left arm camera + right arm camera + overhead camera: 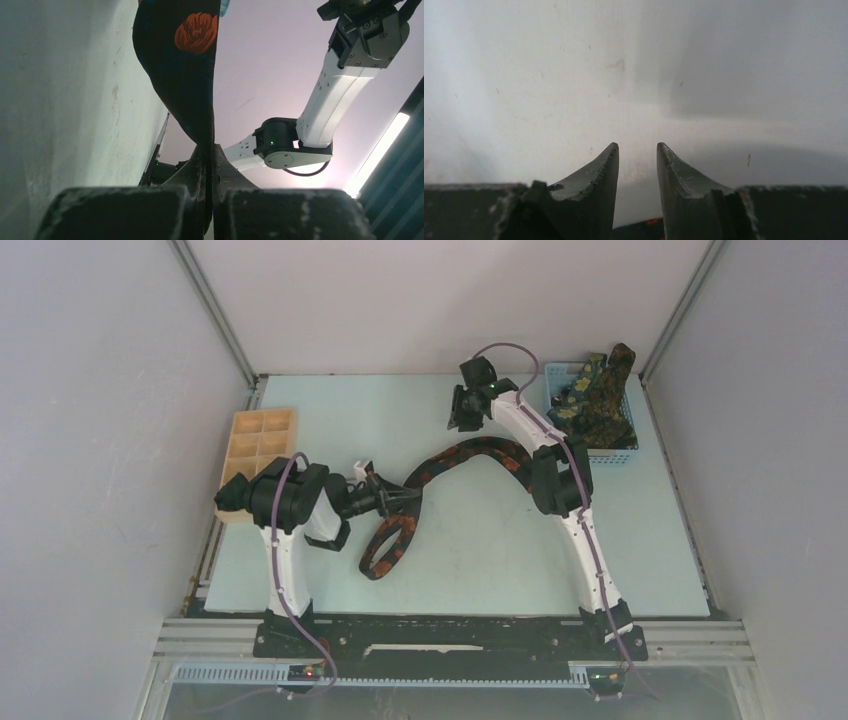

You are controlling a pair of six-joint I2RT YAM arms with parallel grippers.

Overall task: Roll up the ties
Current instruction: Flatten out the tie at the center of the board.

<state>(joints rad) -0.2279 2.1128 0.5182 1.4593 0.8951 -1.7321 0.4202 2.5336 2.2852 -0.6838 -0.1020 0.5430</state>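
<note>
Pale grey walls (100,440) box me in on three sides, above a light blue table (480,560). Across it snakes the black tie (450,458), from under my right arm to a loop by my left. My left pincer (398,500) is clamped tight on it. My right pincer (638,150) stands partly apart, holding nothing. Green ties (600,390) fill the blue basket (615,452); a wooden tray (262,425) sits far left.

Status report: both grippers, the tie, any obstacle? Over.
Left gripper shut on black tie. Right gripper open, empty. Tie's far end hidden under right arm. Green ties in blue basket.
</note>
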